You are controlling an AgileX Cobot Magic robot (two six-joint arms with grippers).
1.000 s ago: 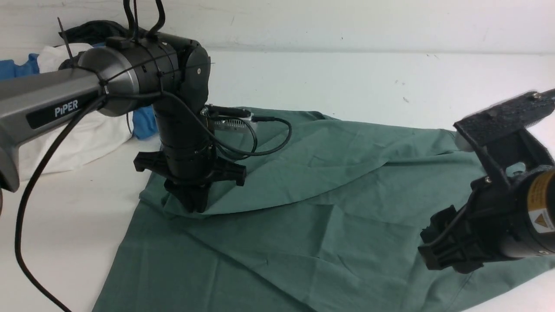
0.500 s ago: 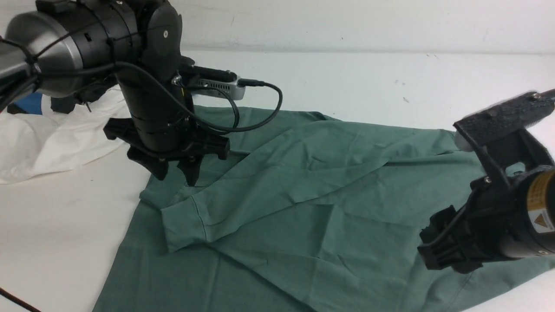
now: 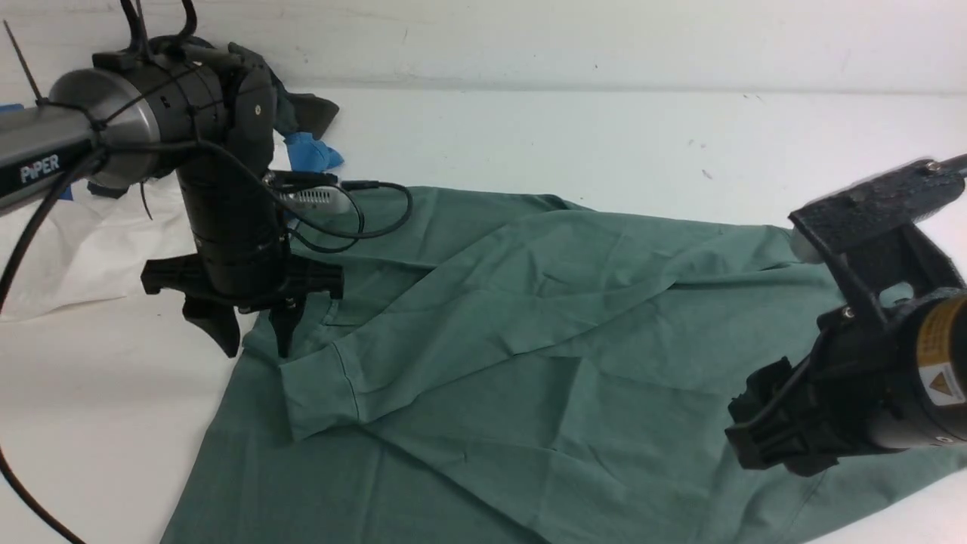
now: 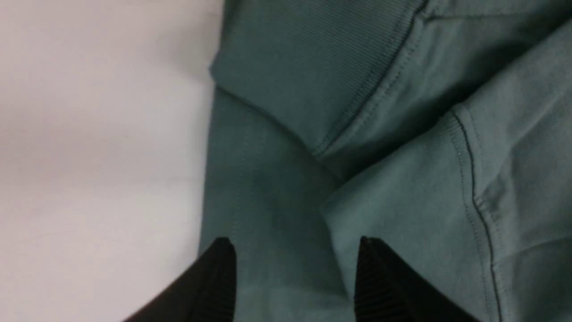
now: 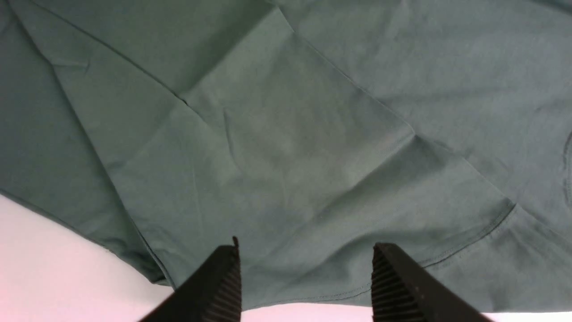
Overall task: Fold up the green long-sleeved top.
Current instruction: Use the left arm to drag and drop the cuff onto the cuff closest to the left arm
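The green long-sleeved top [image 3: 544,340] lies spread on the white table. One sleeve is folded across its body, with the cuff [image 3: 321,393] near the left edge. My left gripper [image 3: 255,344] is open and empty, hovering over the top's left edge; in the left wrist view [image 4: 295,250] it is above green cloth [image 4: 402,134] beside a ribbed band [image 4: 313,67]. My right gripper [image 3: 778,431] is open and empty above the top's right part. The right wrist view shows it [image 5: 304,259] over a hem of the top [image 5: 286,147].
A white garment [image 3: 83,242] lies at the left. A blue one [image 3: 313,155] and a dark one [image 3: 310,113] lie at the back left behind my left arm. The table edge [image 5: 53,268] shows bare white by the hem.
My left gripper let go of the sleeve cuff, rose, then moved left and down to the top's left edge. The sleeve stays folded over the body. The right arm has not moved.
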